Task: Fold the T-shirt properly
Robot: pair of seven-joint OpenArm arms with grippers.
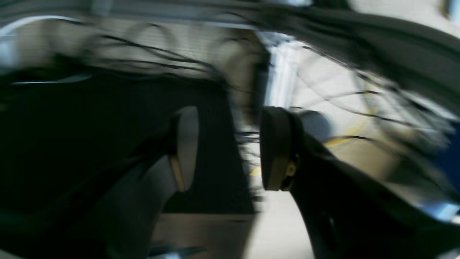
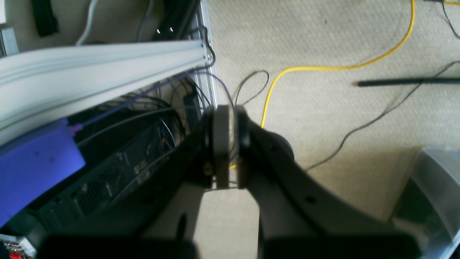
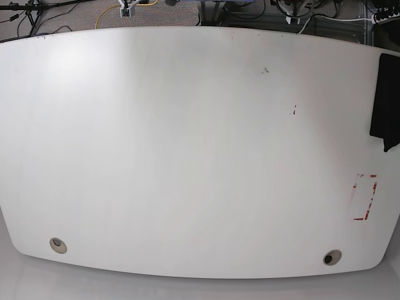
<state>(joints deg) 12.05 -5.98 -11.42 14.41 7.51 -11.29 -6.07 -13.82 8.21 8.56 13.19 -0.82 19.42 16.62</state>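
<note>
My left gripper [image 1: 229, 149] has its fingers apart, nothing between them; my right gripper [image 2: 230, 147] has its fingertips nearly together over floor and cables [image 2: 337, 144]. Beyond, the black T-shirt [image 3: 386, 100] lies at the table's [image 3: 194, 150] side edge.

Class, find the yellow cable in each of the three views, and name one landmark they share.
Right wrist: the yellow cable curves from upper right to the centre.
Base: top edge, left of centre, beyond the table.
Left wrist: right of centre, a blurred yellow streak, probably it.
Shared landmark: the floor beneath.
</note>
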